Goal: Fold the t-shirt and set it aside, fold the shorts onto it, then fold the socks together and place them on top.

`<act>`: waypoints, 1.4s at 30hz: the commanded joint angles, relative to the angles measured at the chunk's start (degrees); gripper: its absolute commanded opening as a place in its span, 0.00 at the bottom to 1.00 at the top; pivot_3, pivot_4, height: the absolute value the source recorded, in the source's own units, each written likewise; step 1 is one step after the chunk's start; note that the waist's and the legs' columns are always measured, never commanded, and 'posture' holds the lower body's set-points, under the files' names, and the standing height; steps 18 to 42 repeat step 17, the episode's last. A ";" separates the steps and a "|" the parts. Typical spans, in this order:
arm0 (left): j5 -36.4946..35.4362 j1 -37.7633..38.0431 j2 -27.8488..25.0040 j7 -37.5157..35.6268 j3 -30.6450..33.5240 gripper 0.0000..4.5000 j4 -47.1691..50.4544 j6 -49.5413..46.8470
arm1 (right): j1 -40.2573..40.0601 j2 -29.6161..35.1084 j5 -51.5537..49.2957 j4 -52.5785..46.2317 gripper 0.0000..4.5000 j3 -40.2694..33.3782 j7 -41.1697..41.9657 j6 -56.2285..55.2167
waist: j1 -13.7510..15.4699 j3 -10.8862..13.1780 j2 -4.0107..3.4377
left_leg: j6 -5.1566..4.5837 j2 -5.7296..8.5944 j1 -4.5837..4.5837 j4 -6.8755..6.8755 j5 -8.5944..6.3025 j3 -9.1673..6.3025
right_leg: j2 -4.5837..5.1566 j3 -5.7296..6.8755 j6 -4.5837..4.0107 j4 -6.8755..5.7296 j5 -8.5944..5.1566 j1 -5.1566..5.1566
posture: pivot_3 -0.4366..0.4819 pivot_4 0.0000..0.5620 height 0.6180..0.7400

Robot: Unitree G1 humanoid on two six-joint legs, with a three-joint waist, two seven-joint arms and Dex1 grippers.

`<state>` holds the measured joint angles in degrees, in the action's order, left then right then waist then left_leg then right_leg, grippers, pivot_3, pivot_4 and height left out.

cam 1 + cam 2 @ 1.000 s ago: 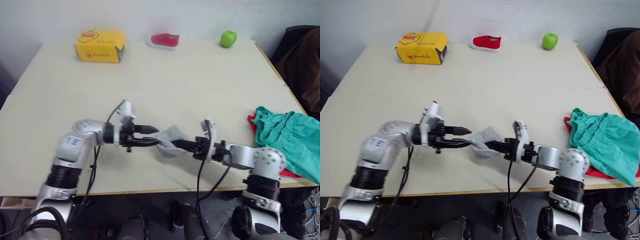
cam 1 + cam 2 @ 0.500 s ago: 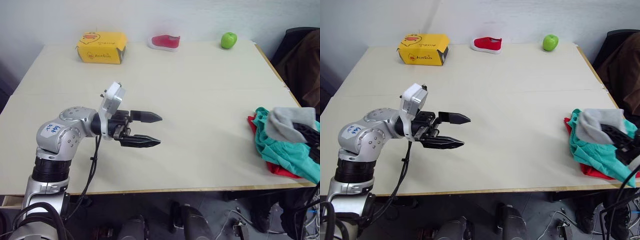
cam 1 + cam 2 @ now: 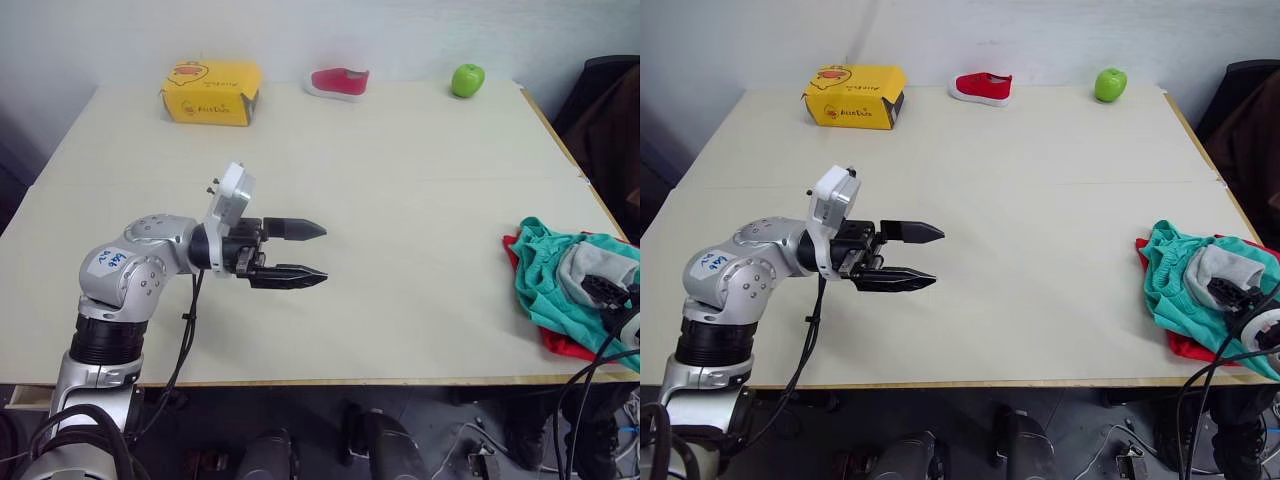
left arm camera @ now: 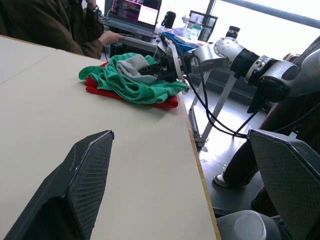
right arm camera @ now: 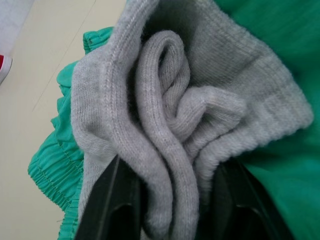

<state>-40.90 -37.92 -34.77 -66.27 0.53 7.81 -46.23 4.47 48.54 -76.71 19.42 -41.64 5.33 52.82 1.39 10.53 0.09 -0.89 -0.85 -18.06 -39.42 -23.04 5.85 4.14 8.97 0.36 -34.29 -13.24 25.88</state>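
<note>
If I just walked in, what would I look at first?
Probably the bright pile at the table's right edge: the grey socks sit on the teal shorts, with the red t-shirt peeking out underneath, and the right hand is letting go of the socks. Next, the left hand hovers open over the bare middle of the table. At the far edge sit a yellow box, a small red shoe and a green apple.

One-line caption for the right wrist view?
Right gripper releases the bunched grey socks on the teal shorts.
</note>
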 commanded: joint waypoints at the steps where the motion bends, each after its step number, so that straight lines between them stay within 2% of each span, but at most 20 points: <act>1: -1.99 -0.13 -1.72 -0.61 1.72 1.00 -0.44 -1.66 | -5.20 2.32 3.68 -5.88 0.70 -4.12 5.06 0.20 | 0.01 0.00 -0.01 | 0.00 0.00 -0.01 0.00 0.00 0.00 | 0.00 0.00 0.00 0.01 0.00 0.00 | 0.48 0.27 1.00; 4: -3.61 0.81 -5.06 -2.78 3.21 1.00 -0.64 -4.04 | -14.09 7.67 7.87 -9.86 0.95 -10.37 11.90 1.40 | 0.20 0.08 -0.21 | 0.00 0.01 -0.04 0.04 0.00 -0.02 | 0.01 0.01 0.01 0.07 -0.01 0.01 | 0.48 0.27 1.00; 5: -4.34 1.04 -6.65 -3.93 3.77 1.00 -0.60 -4.96 | -18.51 10.30 11.21 -11.17 0.99 -12.60 16.90 0.48 | 0.26 0.15 -0.34 | 0.00 0.01 -0.05 0.05 0.00 -0.02 | 0.01 0.01 0.01 0.08 -0.01 0.02 | 0.48 0.27 1.00; 9: -5.73 0.65 -11.29 -6.46 5.85 1.00 -2.17 -6.43 | -34.45 17.11 26.57 -12.45 0.99 -19.97 39.40 -10.81 | 0.06 0.20 -0.46 | -0.01 0.05 -0.05 0.15 0.00 0.01 | -0.03 -0.02 0.09 0.18 -0.05 0.06 | 0.48 0.27 1.00; 11: -6.46 -0.50 -12.70 -6.88 7.08 1.00 -3.84 -7.24 | -38.33 19.57 31.08 -10.51 0.99 -23.92 48.39 -14.41 | -0.12 0.25 -0.35 | 0.01 0.02 0.06 0.20 -0.01 0.02 | -0.08 -0.03 0.23 0.21 -0.12 -0.02 | 0.48 0.27 1.00; 13: -6.73 -1.50 -13.48 -6.88 8.13 1.00 -5.58 -7.16 | -38.84 21.34 33.72 -8.83 0.99 -26.67 54.47 -16.88 | -0.41 0.29 -0.29 | 0.02 0.00 0.08 0.21 -0.01 0.04 | -0.11 -0.05 0.41 0.24 -0.22 -0.03 | 0.48 0.27 1.00; 16: -6.46 -2.46 -14.41 -7.03 9.11 1.00 -7.62 -6.54 | -36.50 24.23 38.20 -0.64 0.99 -26.40 61.13 -21.85 | -0.48 0.35 -0.17 | 0.03 -0.01 0.10 0.23 -0.02 0.04 | -0.11 -0.06 0.40 0.21 -0.21 -0.03 | 0.48 0.27 1.00; 17: -6.08 -2.49 -14.62 -6.98 9.14 1.00 -7.78 -6.11 | -35.17 24.90 39.46 2.38 0.99 -25.51 62.40 -23.75 | -0.48 0.35 -0.17 | 0.03 -0.02 0.09 0.24 -0.01 0.03 | -0.11 -0.06 0.30 0.21 -0.16 -0.02 | 0.48 0.27 1.00; 42: -6.08 -2.49 -14.62 -6.98 9.14 1.00 -7.78 -6.11 | -35.17 24.90 39.46 2.38 0.99 -25.51 62.40 -23.75 | -0.48 0.35 -0.17 | 0.03 -0.02 0.09 0.24 -0.01 0.03 | -0.11 -0.06 0.30 0.21 -0.16 -0.02 | 0.48 0.27 1.00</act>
